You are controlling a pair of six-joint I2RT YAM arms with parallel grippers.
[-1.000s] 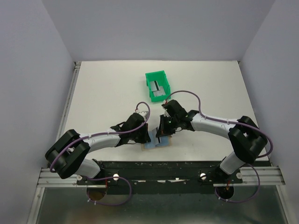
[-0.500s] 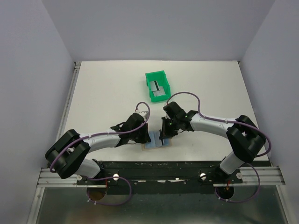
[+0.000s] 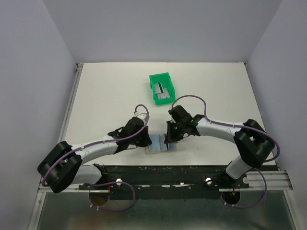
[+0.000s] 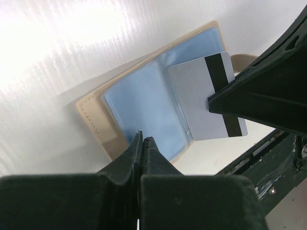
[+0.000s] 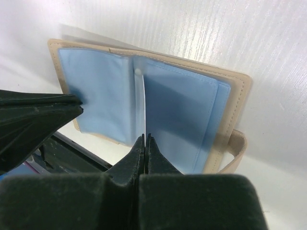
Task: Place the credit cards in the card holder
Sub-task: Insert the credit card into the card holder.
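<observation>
Spanning the scene, the white counter (image 3: 105, 105) carries a green bin (image 3: 158, 76) at mid-depth. Near the front edge the card holder (image 4: 139, 110) lies open, blue pages up, between both arms. The left tool (image 4: 142, 139), fingers together, rests its tip on the left page. The right tool (image 5: 145, 139) is clamped on a striped credit card (image 4: 201, 100) over the right page. Another grey card (image 3: 164, 93) lies in the bin.

A white table (image 3: 105, 100) carries two things: the card holder (image 3: 156, 145), lying open with its pale blue inside up near the front edge, and a green bin (image 3: 158, 77) well apart, farther back
</observation>
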